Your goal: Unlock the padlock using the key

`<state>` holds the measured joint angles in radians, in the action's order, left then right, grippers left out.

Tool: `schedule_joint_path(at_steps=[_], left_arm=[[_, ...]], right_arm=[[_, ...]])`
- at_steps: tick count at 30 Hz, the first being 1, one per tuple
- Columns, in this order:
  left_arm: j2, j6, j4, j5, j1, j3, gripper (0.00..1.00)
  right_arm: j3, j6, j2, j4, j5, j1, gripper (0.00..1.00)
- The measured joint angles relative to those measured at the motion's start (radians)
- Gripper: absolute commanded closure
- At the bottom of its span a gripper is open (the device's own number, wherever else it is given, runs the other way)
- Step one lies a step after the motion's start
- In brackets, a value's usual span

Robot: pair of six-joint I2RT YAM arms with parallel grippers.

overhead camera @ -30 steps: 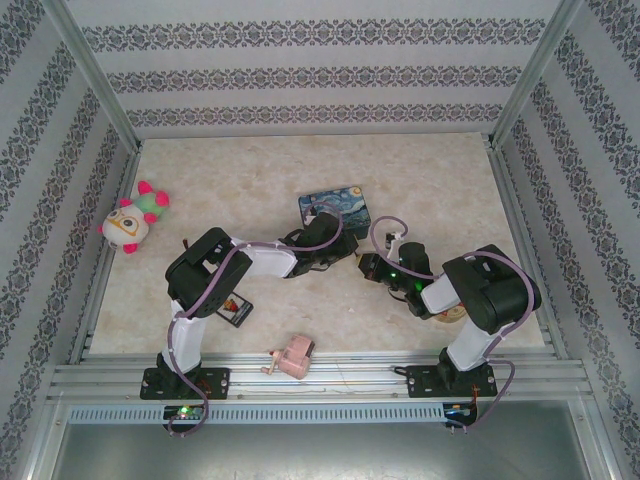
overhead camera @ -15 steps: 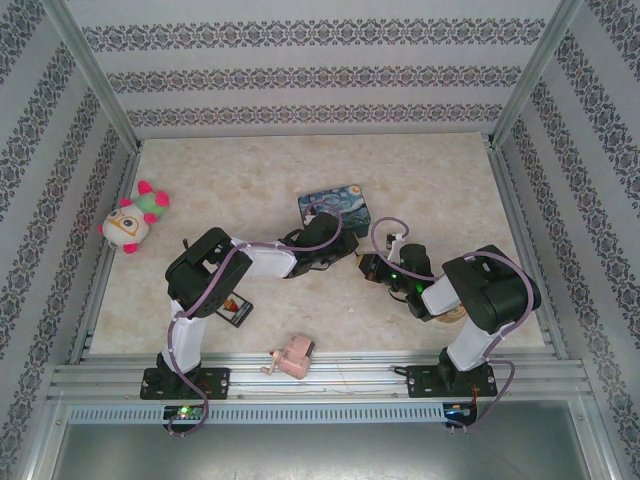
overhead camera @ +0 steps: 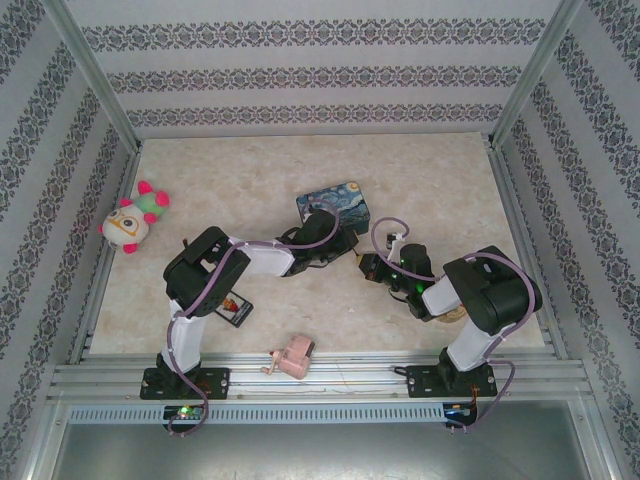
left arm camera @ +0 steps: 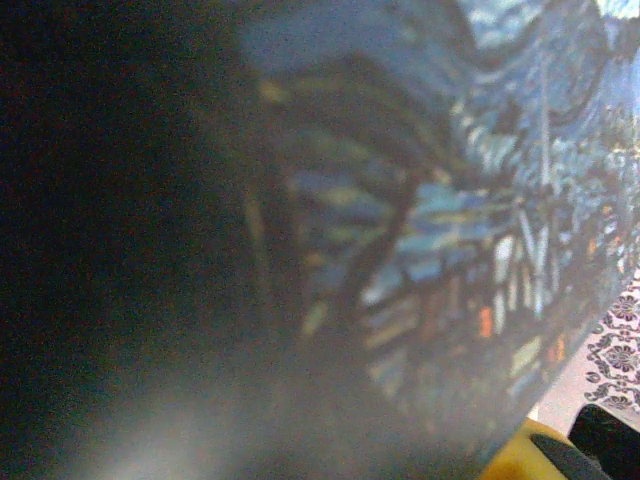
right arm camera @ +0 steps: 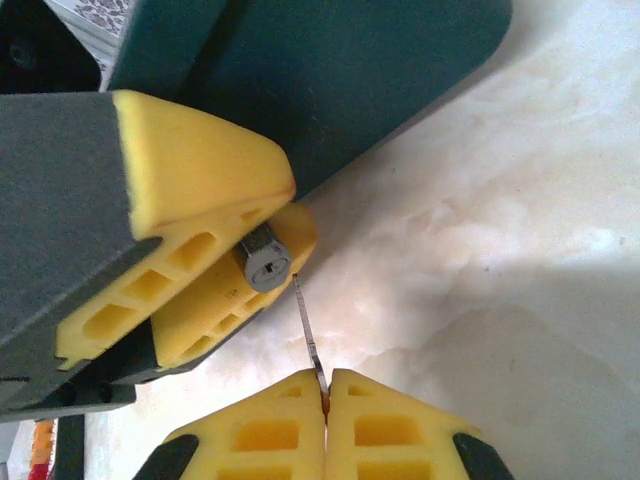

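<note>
The beige marble-patterned table [overhead camera: 450,180] was seen spread across the middle of the overhead frame. Both arms were stretched inward over it, nearly met just below frame centre. The blue-and-yellow painted rectangular tin [overhead camera: 335,200] was found just above centre, its lower edge overlapped by the left arm. In the left wrist view its swirled paintwork was pressed up close and badly blurred, and a dark smear over the left half could not be made out. Over at the left edge of the overhead frame, a white plush toy with pink and green tufts [overhead camera: 133,222] was laid well apart from the action. At lower centre a pink toy-like gadget [overhead camera: 290,358] was parked at the table's near edge. A small dark card-like item [overhead camera: 233,311] was tucked beside the left arm at lower left.

Now the right wrist view. At upper left the left gripper [right arm camera: 290,215] was shown with its yellow foam pads [right arm camera: 200,170] clamped narrowly on the small padlock [right arm camera: 265,263], whose grey metal end with the keyway was turned toward the camera. At bottom centre the right gripper [right arm camera: 327,385] was pinched fully together on the slim metal key [right arm camera: 309,340], the blade stood up out of the pads. The key's tip was held just beside the padlock's keyway face, to its lower right, and not entered. Whether it was touching could not be told.
</note>
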<state>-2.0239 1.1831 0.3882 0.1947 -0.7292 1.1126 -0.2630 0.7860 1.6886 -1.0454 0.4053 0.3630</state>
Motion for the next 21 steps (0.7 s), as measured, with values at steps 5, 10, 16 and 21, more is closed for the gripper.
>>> schedule_joint_path(at_steps=[5, 10, 16, 21], left_arm=[[0.001, 0.005, 0.01, 0.008, 0.005, -0.003, 0.89], [0.001, 0.008, 0.011, 0.008, 0.005, -0.003, 0.89], [0.001, 0.008, 0.012, 0.009, 0.005, -0.003, 0.89], [0.001, 0.008, 0.012, 0.011, 0.005, -0.003, 0.89]], right_arm=[[0.018, 0.0, 0.0, -0.003, 0.0, 0.0, 1.0], [0.038, -0.001, -0.019, -0.007, -0.002, 0.0, 1.0], [0.052, -0.008, -0.094, -0.006, -0.009, 0.0, 1.0], [0.047, -0.021, -0.126, 0.008, -0.024, 0.0, 1.0]])
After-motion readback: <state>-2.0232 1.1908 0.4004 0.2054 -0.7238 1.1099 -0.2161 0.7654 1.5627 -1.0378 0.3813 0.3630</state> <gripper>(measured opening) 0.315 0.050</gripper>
